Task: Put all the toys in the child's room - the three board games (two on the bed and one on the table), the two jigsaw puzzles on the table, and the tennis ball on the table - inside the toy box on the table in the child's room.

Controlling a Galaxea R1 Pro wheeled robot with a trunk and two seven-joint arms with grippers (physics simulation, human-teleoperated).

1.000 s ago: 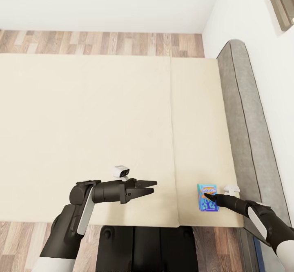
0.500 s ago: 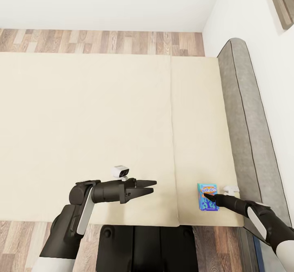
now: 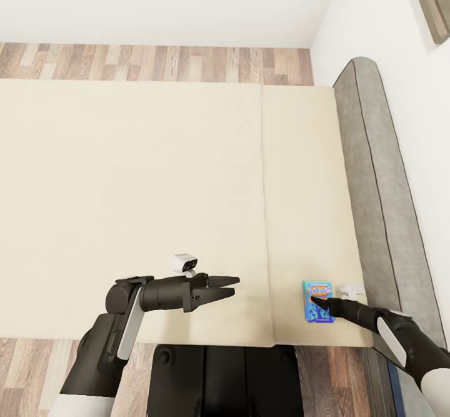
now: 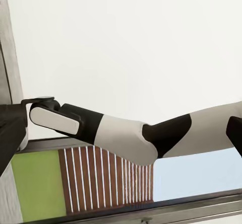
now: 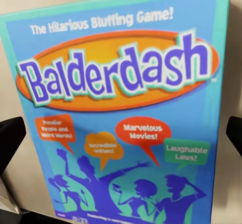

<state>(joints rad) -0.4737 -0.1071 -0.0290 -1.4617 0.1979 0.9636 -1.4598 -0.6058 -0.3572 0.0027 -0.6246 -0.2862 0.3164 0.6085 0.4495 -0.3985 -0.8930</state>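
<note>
board game [image 3: 318,302] flat on bed [image 3: 156,185] | right gripper [image 3: 317,303] spread over it | left gripper [image 3: 226,286] spread

Board game [image 3: 318,302]: small blue "Balderdash" box [image 5: 121,108], orange oval logo, lying flat, face up.
Place: near corner of the bed [image 3: 156,185], on the cream mattress beside the grey frame.
</note>
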